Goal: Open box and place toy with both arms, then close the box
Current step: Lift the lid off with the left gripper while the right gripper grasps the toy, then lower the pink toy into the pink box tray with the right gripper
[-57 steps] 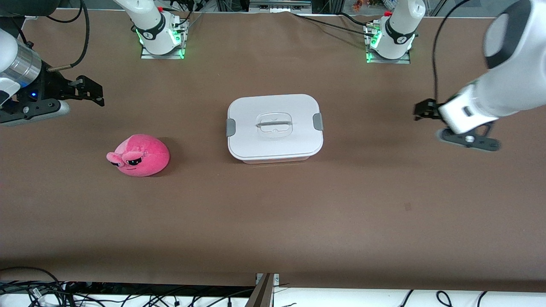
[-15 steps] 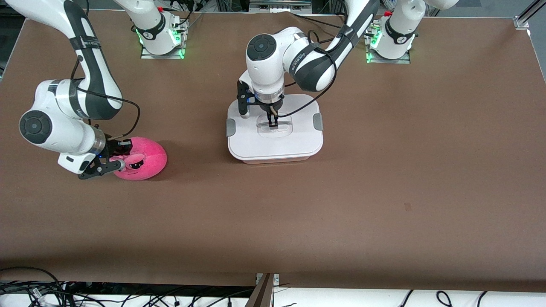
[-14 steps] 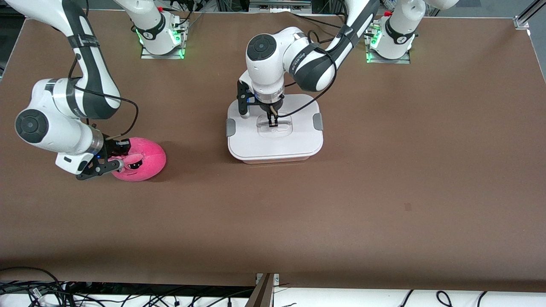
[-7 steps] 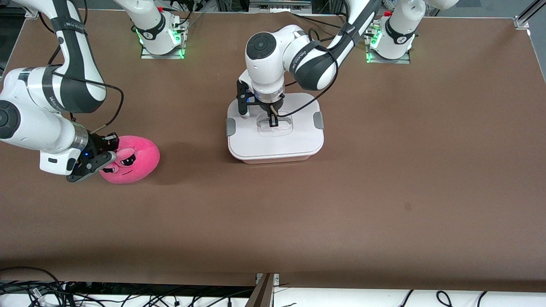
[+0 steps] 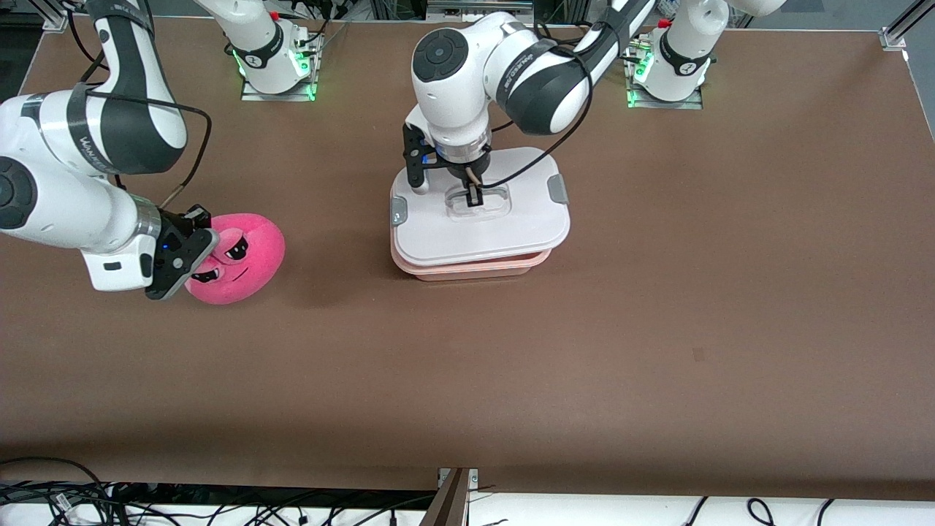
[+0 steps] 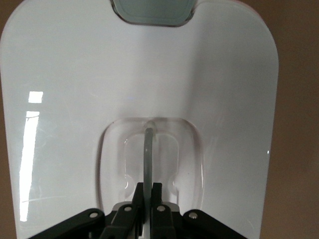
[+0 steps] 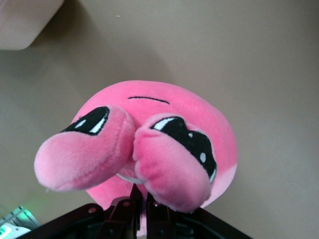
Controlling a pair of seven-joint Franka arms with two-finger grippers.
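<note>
The box (image 5: 467, 267) sits mid-worktop (image 5: 657, 329), nearer the edge where the arms' bases stand, its lid (image 5: 478, 219) raised just above it and skewed. The toy (image 5: 237, 256) is beside the box, well apart, toward the right arm's end.

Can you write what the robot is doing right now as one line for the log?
left gripper: shut on lid handle, lid raised off box | right gripper: shut on toy, lifted

Gripping pink plush toy (image 7: 164, 144) with closed right gripper (image 7: 140, 199) below its ears, face showing, over brown table (image 7: 259, 59); box (image 7: 25, 22) corner showing.
</note>
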